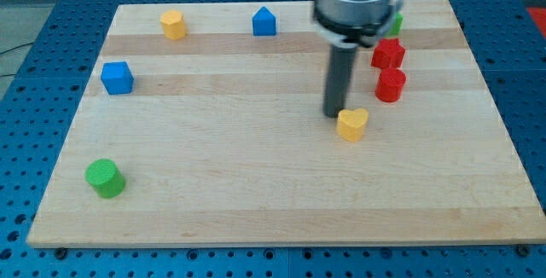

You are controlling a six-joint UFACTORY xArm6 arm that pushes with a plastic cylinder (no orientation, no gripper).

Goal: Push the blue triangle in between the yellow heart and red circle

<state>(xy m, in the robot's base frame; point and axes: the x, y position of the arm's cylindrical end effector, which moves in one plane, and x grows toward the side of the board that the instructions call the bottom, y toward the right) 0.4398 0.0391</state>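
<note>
Pretty bright, even lighting here, looks like it's coming from overhead. The wooden counter (256, 193) is evenly lit with no real glare. Shadows are soft and short, just small dark patches hugging the green cylinder (106, 178) and yellow heart (351, 124). The arm's grey housing (356, 1) up top is noticeably blurry. Overall sharpness is only so-so.

You'll find no readable text, label, brand, number or sign anywhere on the bench, the blocks or the arm.
</note>
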